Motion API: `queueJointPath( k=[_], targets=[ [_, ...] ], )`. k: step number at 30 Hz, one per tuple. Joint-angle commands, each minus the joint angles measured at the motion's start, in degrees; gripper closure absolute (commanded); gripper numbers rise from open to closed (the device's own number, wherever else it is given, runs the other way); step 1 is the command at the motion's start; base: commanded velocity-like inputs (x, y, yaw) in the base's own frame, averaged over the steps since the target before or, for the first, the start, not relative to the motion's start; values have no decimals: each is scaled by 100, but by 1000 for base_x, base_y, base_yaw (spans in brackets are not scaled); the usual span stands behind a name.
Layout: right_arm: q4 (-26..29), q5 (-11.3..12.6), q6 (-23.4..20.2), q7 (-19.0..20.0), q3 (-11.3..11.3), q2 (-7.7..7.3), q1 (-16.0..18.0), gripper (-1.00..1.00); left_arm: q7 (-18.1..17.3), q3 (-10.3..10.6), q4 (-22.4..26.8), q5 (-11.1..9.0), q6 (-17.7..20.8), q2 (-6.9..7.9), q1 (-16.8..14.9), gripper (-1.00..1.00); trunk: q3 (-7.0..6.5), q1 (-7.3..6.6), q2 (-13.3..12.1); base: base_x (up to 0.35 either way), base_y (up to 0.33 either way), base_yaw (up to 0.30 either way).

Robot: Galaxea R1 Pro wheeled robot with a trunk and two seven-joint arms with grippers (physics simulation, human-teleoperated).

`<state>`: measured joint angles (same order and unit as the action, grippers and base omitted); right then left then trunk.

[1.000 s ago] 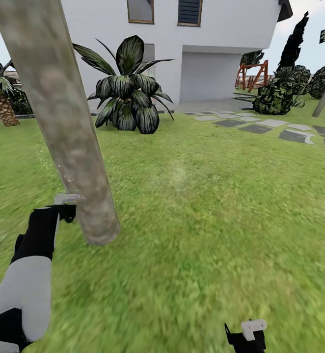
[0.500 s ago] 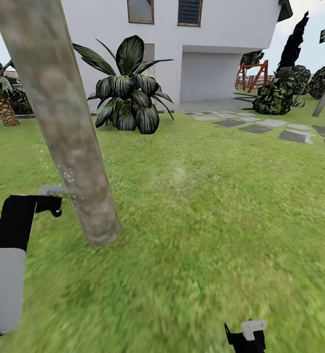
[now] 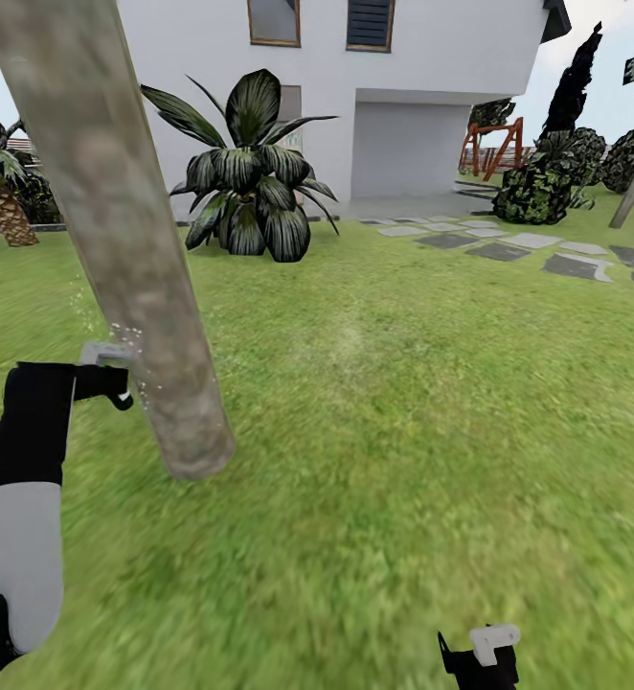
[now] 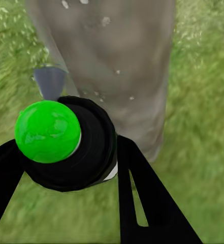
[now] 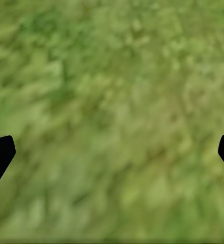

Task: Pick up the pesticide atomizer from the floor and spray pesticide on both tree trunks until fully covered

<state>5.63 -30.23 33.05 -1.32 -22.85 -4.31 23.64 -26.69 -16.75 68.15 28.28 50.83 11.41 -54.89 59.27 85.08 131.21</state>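
Observation:
A thick pale grey-brown tree trunk (image 3: pixel 135 259) rises from the lawn at the left of the head view. My left gripper (image 3: pixel 101 381) sits just left of it, shut on the pesticide atomizer (image 3: pixel 104 356). In the left wrist view the atomizer (image 4: pixel 71 147) is a dark bottle with a bright green round top and a grey nozzle. The nozzle faces the trunk (image 4: pixel 117 61), which is dotted with white droplets. My right gripper (image 3: pixel 478 656) hangs low at the bottom right, open over grass, its fingertips (image 5: pixel 0 155) far apart. A second pale trunk (image 3: pixel 633 187) stands far right.
Green lawn spreads all round. A dark broad-leaf plant (image 3: pixel 250 182) stands before the white house (image 3: pixel 432 86). Grey stepping stones (image 3: pixel 528 249) run at the right, with dark bushes (image 3: pixel 542 182) and a red frame (image 3: pixel 494 144) behind. A short palm (image 3: pixel 6 206) is far left.
My left arm has shifted left and a little up beside the trunk, still holding the atomizer. White droplets now speckle the air by the trunk. The right arm has not moved.

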Motion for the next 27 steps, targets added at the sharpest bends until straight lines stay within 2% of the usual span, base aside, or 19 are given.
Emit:
queueJointPath(
  k=[1,11,20,24,27],
  targets=[
    [0,0,0,0,0,0,0,-100,-2,-2,61,-7,13,1,3,100,0,0,0,0,-227,0],
    [0,0,0,0,0,7,0,-100,23,-4,172,37,138,3,-4,100,0,0,0,0,-268,6],
    [0,0,0,0,0,18,0,-100,37,2,166,46,317,1,56,100,0,0,0,11,-273,253],
    [0,0,0,-5,0,11,0,-100,68,-4,84,48,314,2,111,100,0,0,0,88,-273,73],
    [0,0,0,-8,0,9,0,-100,224,3,-34,38,305,-20,133,100,0,0,0,106,-273,2]
  ],
)
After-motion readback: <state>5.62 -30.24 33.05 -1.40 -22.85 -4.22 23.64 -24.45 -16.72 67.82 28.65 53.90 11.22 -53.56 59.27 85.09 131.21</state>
